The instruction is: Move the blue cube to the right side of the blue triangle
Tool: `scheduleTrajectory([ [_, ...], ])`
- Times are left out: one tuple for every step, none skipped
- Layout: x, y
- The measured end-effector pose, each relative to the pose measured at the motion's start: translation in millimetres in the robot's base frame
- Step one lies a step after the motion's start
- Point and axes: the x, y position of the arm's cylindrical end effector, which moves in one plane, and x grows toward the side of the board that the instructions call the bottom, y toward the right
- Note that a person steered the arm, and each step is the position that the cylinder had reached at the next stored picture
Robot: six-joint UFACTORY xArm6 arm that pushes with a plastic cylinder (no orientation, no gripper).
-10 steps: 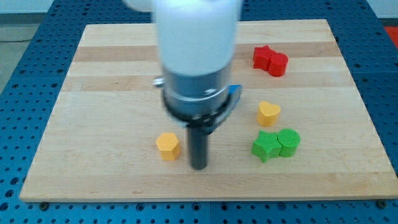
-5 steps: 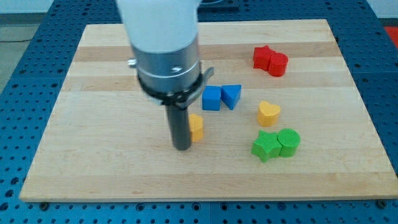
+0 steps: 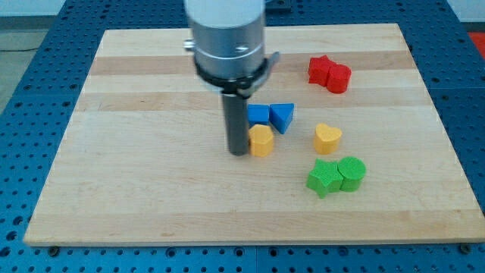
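Board held two blue blocks, two yellow, two red, two green. My tip (image 3: 239,152) touched the yellow block (image 3: 261,141) below the blue cube (image 3: 258,114); blue triangle (image 3: 282,117) adjoined. No hand fitted, nothing grasped.

I can read no text, label, brand, number or sign anywhere: none on the pale wooden board (image 3: 136,189), none on my arm's grey metal collar (image 3: 227,53), none on the small coloured blocks.
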Motion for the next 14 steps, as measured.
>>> scheduleTrajectory([
  [0.0, 33.3],
  [-2.4, 16.3],
  [-15.4, -12.8],
  [-39.0, -14.6],
  [-55.5, -4.7],
  [-73.5, -2.3],
  [-90.8, 5.3],
  [-105.4, 5.4],
  [-111.3, 26.9],
  [-111.2, 68.0],
  [-111.2, 90.9],
  [-111.2, 98.3],
  [-111.8, 111.6],
  [-114.0, 134.5],
])
